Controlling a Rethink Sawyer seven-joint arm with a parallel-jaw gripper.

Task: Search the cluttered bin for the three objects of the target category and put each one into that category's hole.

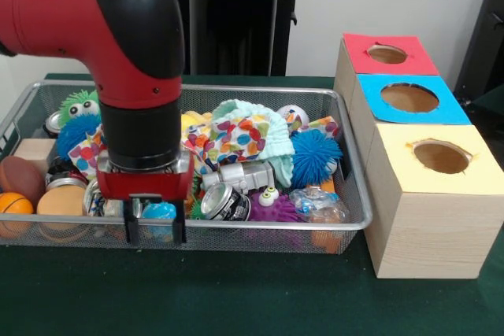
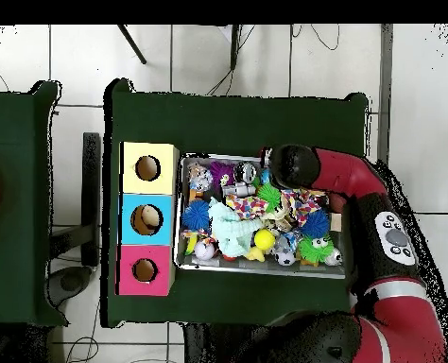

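Note:
The bin is a silver wire mesh basket full of toys; it also shows in the overhead view. My gripper hangs over the bin's near left part, fingers apart and open, down at the clutter's level. A small blue thing shows between the fingers; I cannot tell if they touch it. A crushed can, a purple toy with eyes and a blue spiky ball lie to its right. In the overhead view the arm's wrist hides the gripper.
Three wooden boxes with holes stand beside the bin: red top, blue top, yellow top. In the bin also lie a spotted cloth, a green fuzzy toy, an orange ball and a brown football.

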